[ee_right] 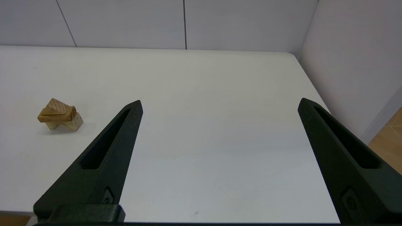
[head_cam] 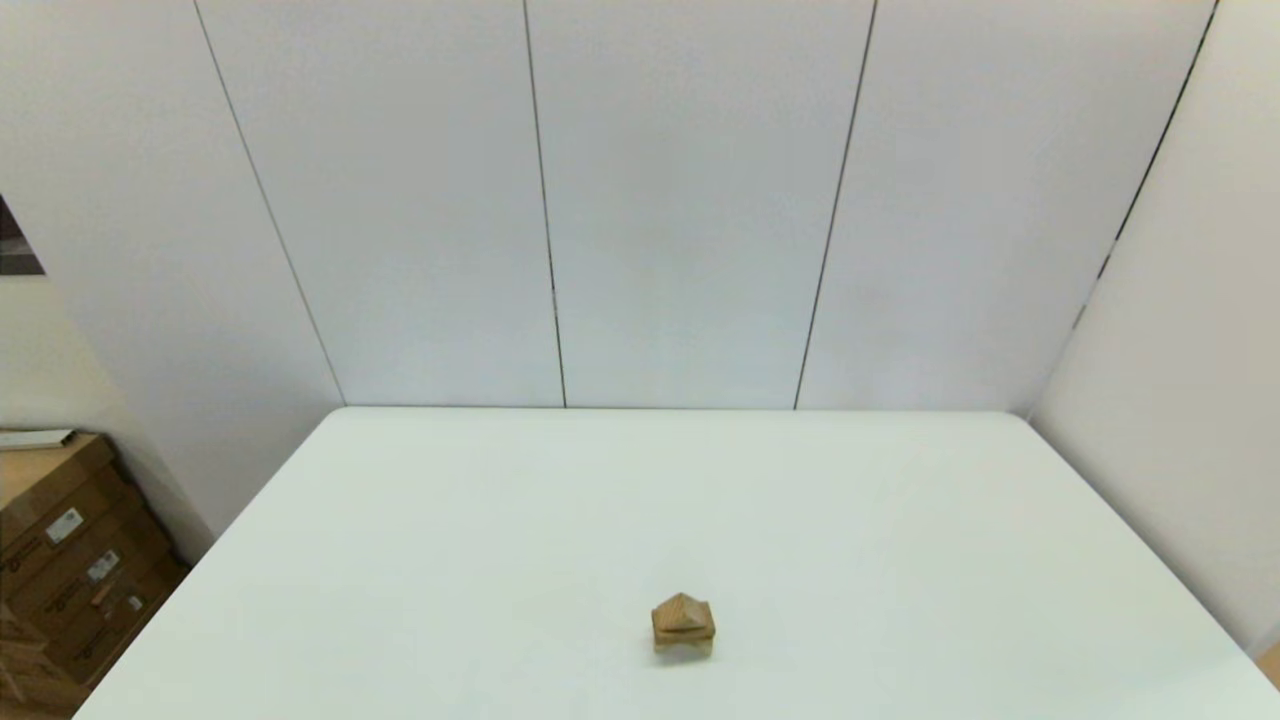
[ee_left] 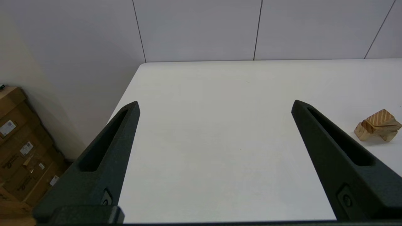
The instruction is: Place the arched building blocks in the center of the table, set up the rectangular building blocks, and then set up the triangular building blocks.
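The three wooden pieces stand as one small stack near the table's [head_cam: 900,520] front middle. The arched building block [head_cam: 683,648] is at the bottom, the rectangular building block [head_cam: 683,631] lies flat on it, and the triangular building block [head_cam: 682,609] sits on top, ridge up. The left wrist view shows the wedge [ee_left: 380,118], slab [ee_left: 366,126] and arch [ee_left: 361,133] off beyond one finger. My left gripper [ee_left: 216,103] is open and empty over bare table. My right gripper [ee_right: 220,101] is open and empty too, with the stack's wedge [ee_right: 59,106] and arch [ee_right: 74,123] away to its side. Neither arm shows in the head view.
Cardboard boxes [head_cam: 70,560] stand on the floor beyond the table's left edge. White wall panels [head_cam: 690,200] close off the back and the right side. The table's right edge [ee_right: 317,94] runs close to the right gripper.
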